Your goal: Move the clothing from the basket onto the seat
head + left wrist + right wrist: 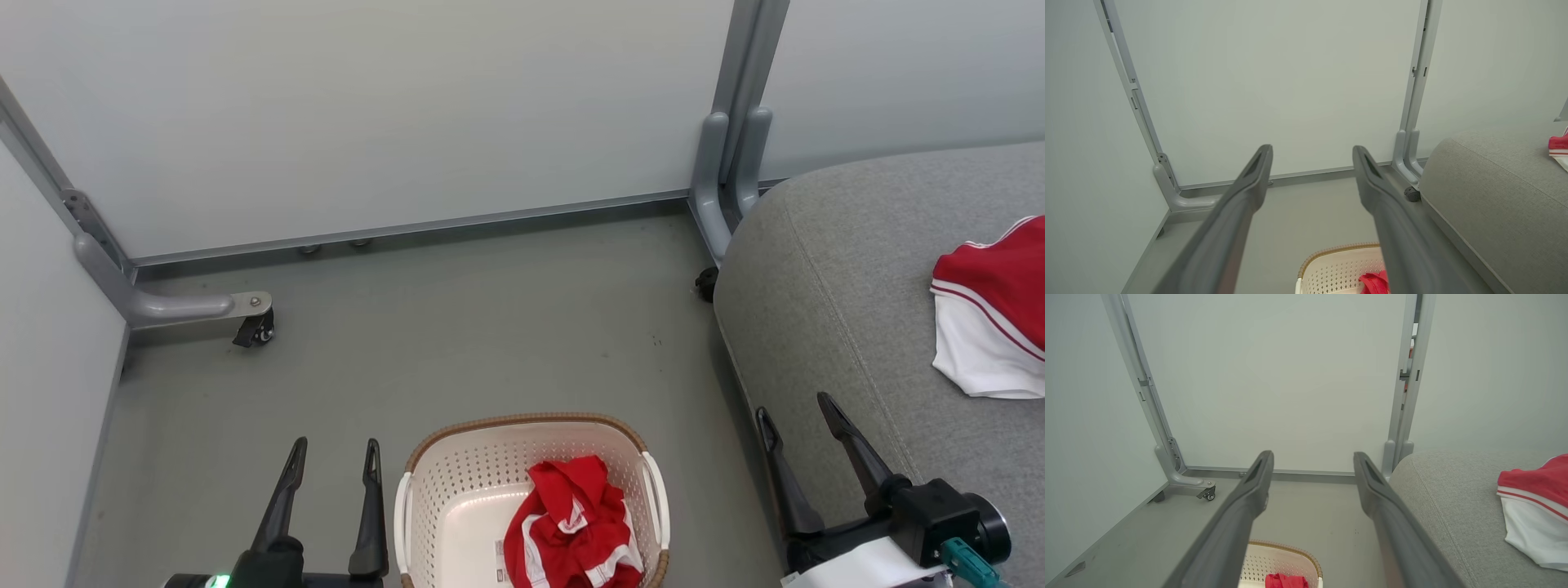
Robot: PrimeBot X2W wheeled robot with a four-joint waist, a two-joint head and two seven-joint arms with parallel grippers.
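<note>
A crumpled red garment with white trim [573, 527] lies in the cream perforated basket [457, 474] on the floor at the bottom centre. A second red and white garment [992, 306] rests on the grey seat [833, 310] at the right edge. My left gripper [335, 452] stands open just left of the basket, with nothing between its fingers. My right gripper [793, 407] is open too, over the seat's front edge, well short of the garment there. In the left wrist view the basket [1331, 265] and red cloth [1374, 282] peek in at the bottom.
Pale partition panels [367, 106] on grey metal frames close off the back and left. A caster foot [253, 327] juts onto the grey floor [457, 327] at the left, and an upright post [731, 163] stands beside the seat's corner.
</note>
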